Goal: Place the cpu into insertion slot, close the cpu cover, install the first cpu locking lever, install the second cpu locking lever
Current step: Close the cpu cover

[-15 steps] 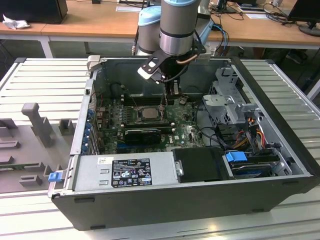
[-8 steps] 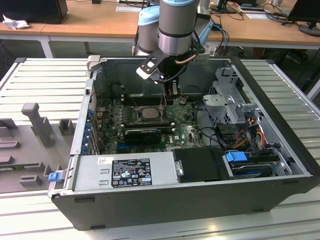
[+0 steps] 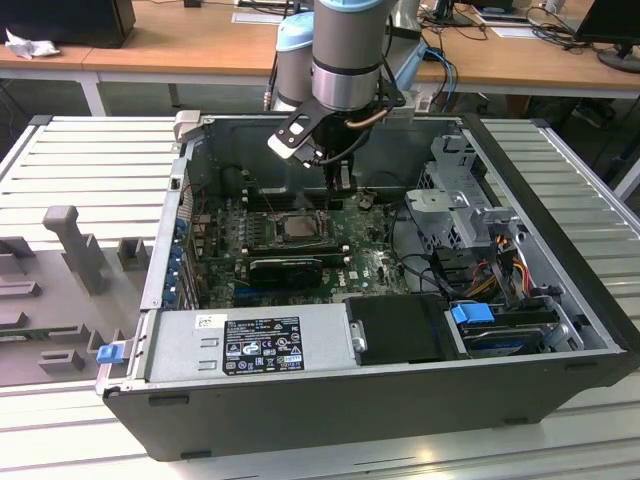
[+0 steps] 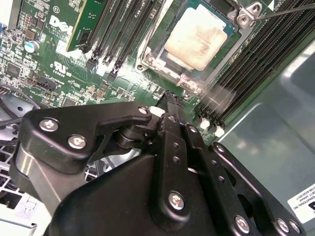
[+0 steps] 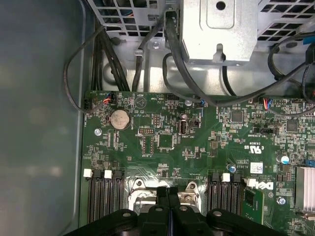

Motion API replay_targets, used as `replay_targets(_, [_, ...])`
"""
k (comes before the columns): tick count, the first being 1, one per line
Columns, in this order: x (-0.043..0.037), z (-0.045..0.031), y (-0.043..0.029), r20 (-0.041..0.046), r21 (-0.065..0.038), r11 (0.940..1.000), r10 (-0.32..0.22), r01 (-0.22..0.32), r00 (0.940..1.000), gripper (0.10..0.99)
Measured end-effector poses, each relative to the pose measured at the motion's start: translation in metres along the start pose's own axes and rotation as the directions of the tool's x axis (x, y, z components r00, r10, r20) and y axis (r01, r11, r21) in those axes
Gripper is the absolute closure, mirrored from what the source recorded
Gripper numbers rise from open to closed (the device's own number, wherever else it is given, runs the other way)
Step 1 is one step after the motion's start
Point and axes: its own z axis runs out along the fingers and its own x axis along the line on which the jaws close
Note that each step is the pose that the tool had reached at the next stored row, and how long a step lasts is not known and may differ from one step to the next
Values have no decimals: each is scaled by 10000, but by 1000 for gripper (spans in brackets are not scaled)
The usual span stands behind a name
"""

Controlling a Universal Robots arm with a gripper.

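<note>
The cpu [image 4: 199, 39] lies flat in the insertion slot [image 3: 270, 232] on the green motherboard, tan-grey face up. The silvery cpu cover [image 4: 189, 81] frames it and looks lowered around it. A thin locking lever [image 4: 290, 9] runs off from one corner of the socket. My gripper [image 4: 169, 101] hangs above the board just beside the socket, shut, with its black fingers [image 5: 162, 194] pressed together and nothing between them. In the exterior view the gripper [image 3: 340, 180] sits behind the cpu [image 3: 298, 226], toward the back of the case.
The open computer case [image 3: 560, 200] walls in the board. Black memory slots [image 4: 256, 59] flank the socket. A metal drive cage [image 3: 455, 215] and cable bundles [image 5: 177, 54] stand at the exterior view's right, and a power supply [image 3: 250, 345] sits at the front.
</note>
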Motion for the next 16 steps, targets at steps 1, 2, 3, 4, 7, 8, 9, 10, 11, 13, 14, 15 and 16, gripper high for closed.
replay_targets(1, [0,0,-4,0,0,10000,0,0,10000,980])
replay_targets(2, [0,0,-8,0,0,10000,0,0,10000,980])
replay_targets(3, [0,-1,-14,0,-1,10000,-1,1,10000,980])
replay_targets(4, [1,-1,-21,0,0,10000,-1,1,10000,980])
replay_targets(7, [2,-1,-62,0,0,10000,-1,1,10000,980])
replay_targets(8, [3,5,-87,-2,-2,10000,-1,1,10000,980])
replay_targets(9, [3,15,-108,-1,-1,10000,0,0,10000,980])
replay_targets(10, [3,38,-131,1,0,10000,0,0,10000,980])
replay_targets(11, [2,57,-145,0,0,10000,-2,2,10000,980])
replay_targets(13, [3,94,-202,-5,0,10000,-21,21,10000,980])
replay_targets(14, [4,95,-241,-4,2,10000,-26,26,10000,980])
replay_targets(15, [5,96,-278,-6,0,10000,-28,28,10000,980])
replay_targets(16, [6,97,-305,-6,0,10000,-26,26,10000,980])
